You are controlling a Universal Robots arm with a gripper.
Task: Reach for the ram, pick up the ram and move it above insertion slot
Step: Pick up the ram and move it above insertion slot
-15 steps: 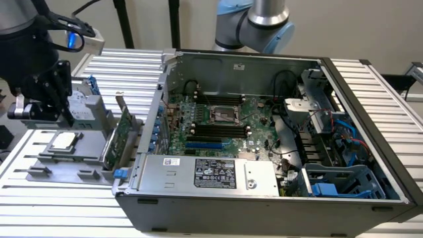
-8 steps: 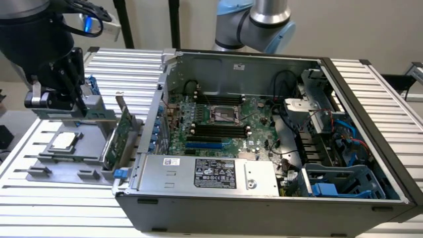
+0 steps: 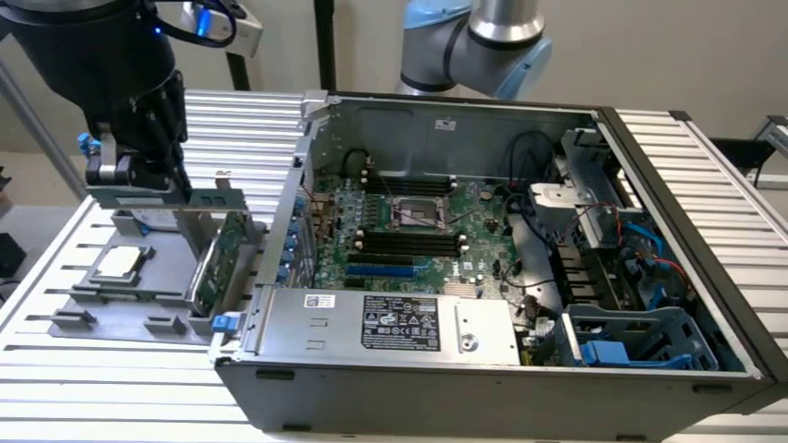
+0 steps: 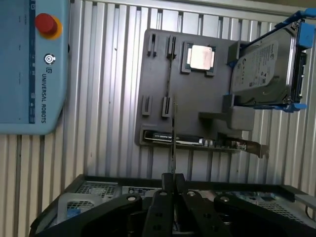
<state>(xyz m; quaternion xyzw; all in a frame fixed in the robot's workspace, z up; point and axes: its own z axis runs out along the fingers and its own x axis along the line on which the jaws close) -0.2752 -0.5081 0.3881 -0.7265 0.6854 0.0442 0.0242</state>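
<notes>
Ram [image 4: 173, 140] pinched edge-on between closed fingers [image 4: 173, 180], lifted above grey holder tray [image 3: 92, 314] at the exterior view's left. Beside it, expansion card [image 3: 220, 263] upright in tray. Further right, open computer case [image 3: 493, 240] on slatted desk [image 3: 111, 388].

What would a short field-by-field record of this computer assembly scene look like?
Gripper: fingers shut on the ram, above the grey tray
Ram: thin stick, edge-on in the wrist view
Tray holds: processor chip, expansion card, hard drive
Computer case: open, motherboard exposed, to the exterior view's right of the tray
</notes>
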